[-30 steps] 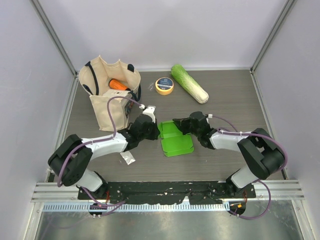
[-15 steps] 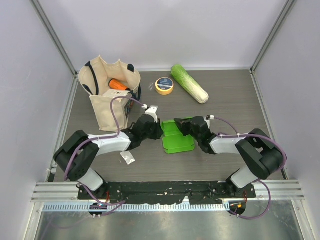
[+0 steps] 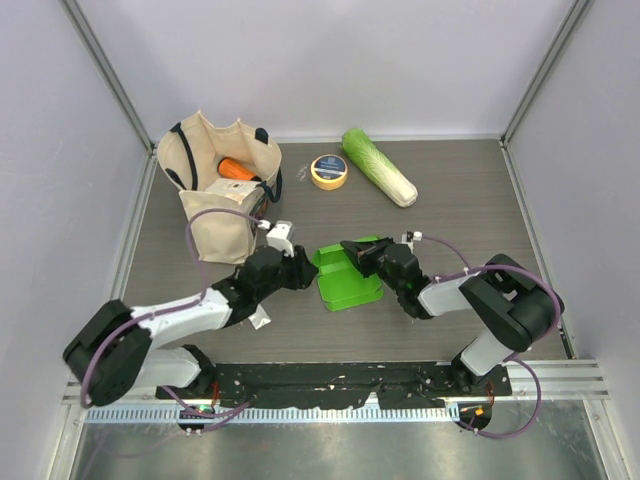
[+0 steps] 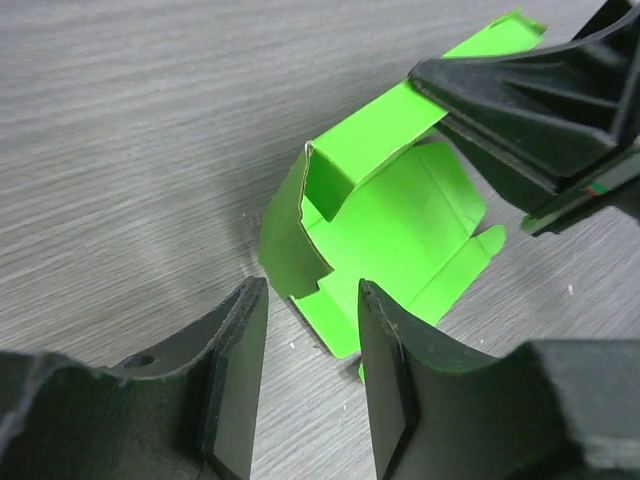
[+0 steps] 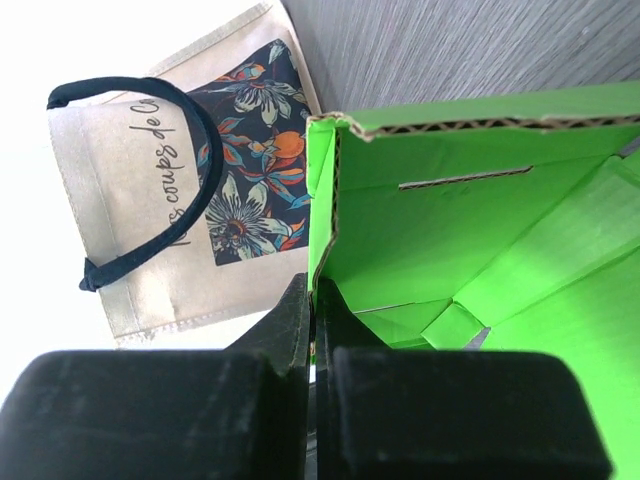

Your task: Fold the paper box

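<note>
Mid-fold here: right pincer (image 3: 355,252) pinches a paper box (image 3: 350,286) wall at frame centre, left pincer (image 3: 306,270) sits parted and empty. Next up, probably raising the left side wall.

The box (image 3: 347,285) is of bright green thin card, with creases, and is only half folded. It lies near the centre of the top view, its base flat, its left wall and back flap raised. One panel has a narrow slot.
</note>
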You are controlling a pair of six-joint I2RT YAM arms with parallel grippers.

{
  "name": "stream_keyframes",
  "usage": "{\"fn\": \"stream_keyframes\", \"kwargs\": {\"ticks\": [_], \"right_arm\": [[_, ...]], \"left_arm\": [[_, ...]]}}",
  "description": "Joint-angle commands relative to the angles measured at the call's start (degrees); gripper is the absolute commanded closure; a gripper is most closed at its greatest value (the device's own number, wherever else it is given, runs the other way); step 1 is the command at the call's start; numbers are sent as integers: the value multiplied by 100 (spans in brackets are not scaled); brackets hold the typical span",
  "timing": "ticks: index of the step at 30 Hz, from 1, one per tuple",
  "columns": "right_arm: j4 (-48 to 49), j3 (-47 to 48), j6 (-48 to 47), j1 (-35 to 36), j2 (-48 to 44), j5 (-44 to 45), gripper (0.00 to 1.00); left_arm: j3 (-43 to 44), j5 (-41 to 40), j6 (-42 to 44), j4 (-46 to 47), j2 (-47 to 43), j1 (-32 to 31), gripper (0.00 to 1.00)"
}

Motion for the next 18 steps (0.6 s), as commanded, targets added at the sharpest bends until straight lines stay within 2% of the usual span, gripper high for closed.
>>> {"fn": "stream_keyframes", "kwargs": {"ticks": [1,4,7,12,18], "right_arm": [[461,-24,-206,19,-4,-36,99],[452,-6,-206,10,58,-72,99],[513,29,-197,10,137,-116,99],[531,81,-180,10,190,-151,99],[496,90,-136,10,225,-186,99]], "left_arm": [[-297,-866,69,102,-979,28,55],[-447,-1359,52,-145,-1270,46,55],[-80,-1660,174,-478,-895,90,62],[625,-1301,719,-840,99,99,72],[599,-625,965,-84,442,81,69]]}}
